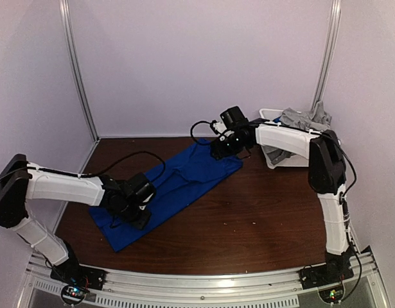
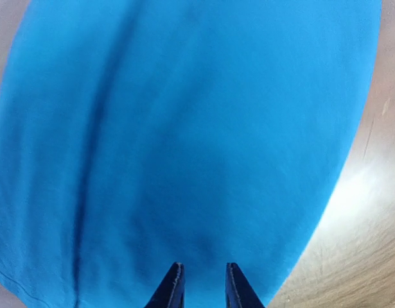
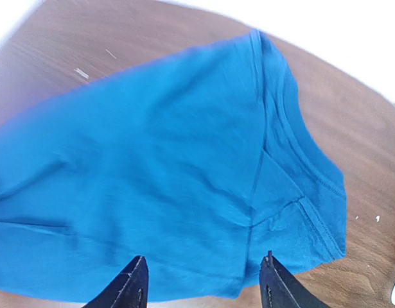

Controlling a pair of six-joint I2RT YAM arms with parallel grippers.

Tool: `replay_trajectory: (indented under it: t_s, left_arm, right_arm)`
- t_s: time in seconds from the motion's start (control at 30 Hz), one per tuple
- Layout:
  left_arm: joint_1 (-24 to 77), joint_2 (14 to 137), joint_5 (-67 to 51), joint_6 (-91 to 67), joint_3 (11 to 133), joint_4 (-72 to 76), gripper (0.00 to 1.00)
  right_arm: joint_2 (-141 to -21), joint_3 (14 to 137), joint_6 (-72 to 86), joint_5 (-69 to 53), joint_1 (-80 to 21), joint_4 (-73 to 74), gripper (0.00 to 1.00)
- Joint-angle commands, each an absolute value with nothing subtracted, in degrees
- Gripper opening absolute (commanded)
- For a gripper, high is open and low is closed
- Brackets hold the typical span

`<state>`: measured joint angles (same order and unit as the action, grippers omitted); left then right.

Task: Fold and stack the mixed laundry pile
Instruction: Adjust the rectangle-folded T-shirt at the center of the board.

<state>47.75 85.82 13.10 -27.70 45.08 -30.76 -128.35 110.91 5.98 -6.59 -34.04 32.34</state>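
A royal-blue garment [image 1: 178,183] lies flat on the dark wood table, a long strip running from the near left to the far right. My left gripper [image 1: 139,215] hovers over its near-left end; in the left wrist view the blue cloth [image 2: 184,128] fills the frame beyond my left gripper [image 2: 203,273], whose jaws stand narrowly open with nothing between them. My right gripper [image 1: 224,149] hangs over the far-right end. In the right wrist view my right gripper [image 3: 203,269] is partly open above the hemmed, folded edge of the blue garment [image 3: 152,179]. Light-grey garments [image 1: 306,119] are heaped in the bin.
A white plastic bin [image 1: 279,162] stands at the back right, next to the right arm's elbow. Bare wood table [image 1: 261,218] stretches in front of it and to the right of the garment. Walls and two metal posts close in the back.
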Motion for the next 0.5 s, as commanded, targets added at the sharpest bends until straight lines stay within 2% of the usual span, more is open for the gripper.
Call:
replay_trajectory:
  t_s: [0.0, 0.3, 0.47]
  left_arm:
    - [52.28, 90.49, 17.45, -30.56, 48.42, -38.15, 0.23]
    - [62.53, 100.56, 16.97, -33.98, 53.27, -42.91, 0.19]
    - [70.78, 109.23, 12.48, -35.12, 62.58, -42.76, 0.16]
  right_arm:
    - [-121.29, 104.63, 8.39, -12.62, -33.84, 27.80, 0.59]
    - [-113.23, 91.62, 10.62, -15.04, -30.82, 23.65, 0.60]
    - [-110.19, 88.10, 10.81, -16.05, -29.14, 23.13, 0.60]
